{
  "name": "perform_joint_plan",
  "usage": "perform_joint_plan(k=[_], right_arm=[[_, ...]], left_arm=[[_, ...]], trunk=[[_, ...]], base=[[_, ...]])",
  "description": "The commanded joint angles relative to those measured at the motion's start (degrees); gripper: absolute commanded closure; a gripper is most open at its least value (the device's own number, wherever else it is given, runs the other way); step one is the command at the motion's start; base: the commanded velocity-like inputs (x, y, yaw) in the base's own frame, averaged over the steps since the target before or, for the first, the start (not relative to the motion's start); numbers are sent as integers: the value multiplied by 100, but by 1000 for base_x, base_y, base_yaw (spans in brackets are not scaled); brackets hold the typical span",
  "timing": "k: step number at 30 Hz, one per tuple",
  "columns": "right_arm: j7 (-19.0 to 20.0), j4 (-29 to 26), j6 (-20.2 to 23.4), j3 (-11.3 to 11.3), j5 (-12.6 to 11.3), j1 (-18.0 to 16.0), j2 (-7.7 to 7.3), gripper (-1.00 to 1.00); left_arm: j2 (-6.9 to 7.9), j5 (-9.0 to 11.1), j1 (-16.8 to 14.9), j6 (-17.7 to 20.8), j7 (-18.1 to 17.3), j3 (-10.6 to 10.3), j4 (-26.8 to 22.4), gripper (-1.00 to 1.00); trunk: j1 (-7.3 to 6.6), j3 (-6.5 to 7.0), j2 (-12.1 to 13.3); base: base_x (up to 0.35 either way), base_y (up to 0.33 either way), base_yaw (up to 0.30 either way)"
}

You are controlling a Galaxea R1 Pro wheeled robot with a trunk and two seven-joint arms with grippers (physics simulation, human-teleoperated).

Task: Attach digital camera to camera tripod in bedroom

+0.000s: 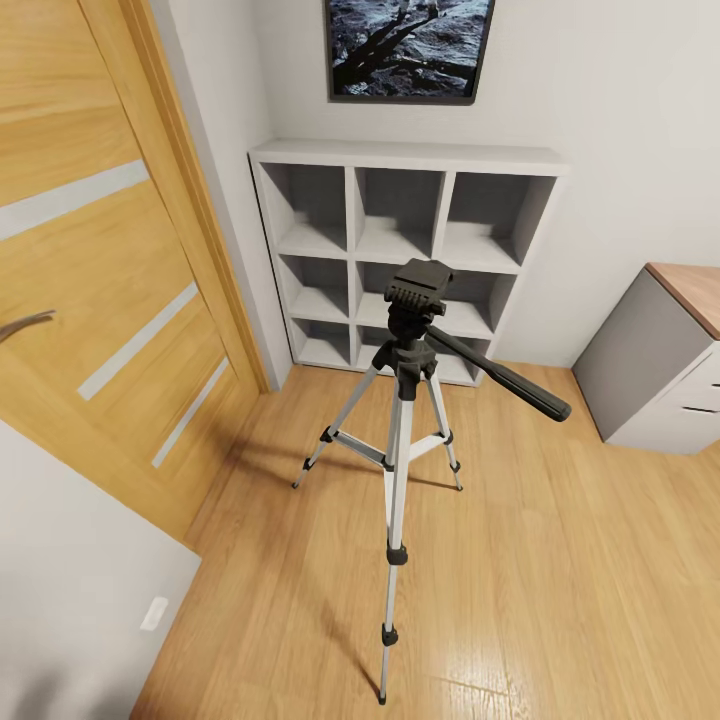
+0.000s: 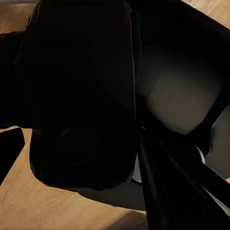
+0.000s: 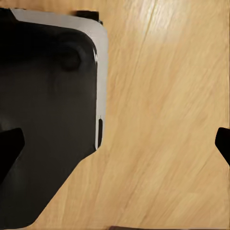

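A tall camera tripod [image 1: 400, 440] with three silver metal legs, black joints and feet is seen standing on the light wood plank floor [image 1: 560, 560] of the bedroom, near the room's corner between the wooden door [image 1: 110, 300] and the white cube shelf [image 1: 400, 250], just in front of the shelf's lower compartments. Its black head [image 1: 418, 285] is bare on top, and a long black pan handle [image 1: 500, 378] is carried out toward the grey cabinet with a wooden top [image 1: 655, 370]. A dark framed picture [image 1: 408, 48] is hung on the pale wall above the shelf. In the left wrist view a large black blocky mass [image 2: 81, 105] is seen very close, with plank floor behind it; whether this is the digital camera cannot be told, nor whether the left jaws are clamped on it. In the right wrist view the two dark fingertips [image 3: 12, 143] are seen well apart with a black and grey object filling much of the space between them and floor beyond it; whether it is a part of the robot [image 3: 52, 115] or the held camera cannot be told. The tripod is judged light, stiff and tall, so easily tipped by a sideways push; the legs are likely slippery on the planks. The mounting is best made straight down onto the flat plate of the head, and the camera, if held, is best gripped by its flat body sides, clear of the lens.
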Motion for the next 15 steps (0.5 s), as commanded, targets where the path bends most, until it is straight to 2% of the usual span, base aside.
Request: perform_joint_plan(k=[1, 2, 5, 7, 8, 11, 15], right_arm=[[24, -435, 170, -13, 41, -1, -5, -100], [27, -669, 277, -15, 42, -1, -6, -100], [64, -2031, 1066, -26, 34, -1, -10, -100], [77, -2560, 1411, -30, 31, -1, -11, -100], [99, -3090, 1759, -35, 26, -1, -11, -100], [170, -3902, 2276, -41, 14, -1, -11, -100], [672, -5958, 3568, -46, -28, -1, -5, -100]], left_arm=[[1, 45, -3, 0, -29, -48, 2, 100], [1, 45, -4, 0, -28, -48, 2, 100], [1, 45, -5, 0, -27, -48, 2, 100], [-2, 45, -3, 0, -27, -48, 2, 100], [-1, 45, -4, 0, -27, -48, 2, 100], [0, 45, -3, 0, -26, -48, 2, 100], [1, 45, -4, 0, -26, -48, 2, 100]], trunk=[[2, -8, -8], [2, -8, -8], [2, -8, -8], [2, -8, -8], [2, -8, -8], [2, -8, -8], [2, -8, -8]], base=[[0, 0, 0], [0, 0, 0], [0, 0, 0], [0, 0, 0], [0, 0, 0], [0, 0, 0], [0, 0, 0]])
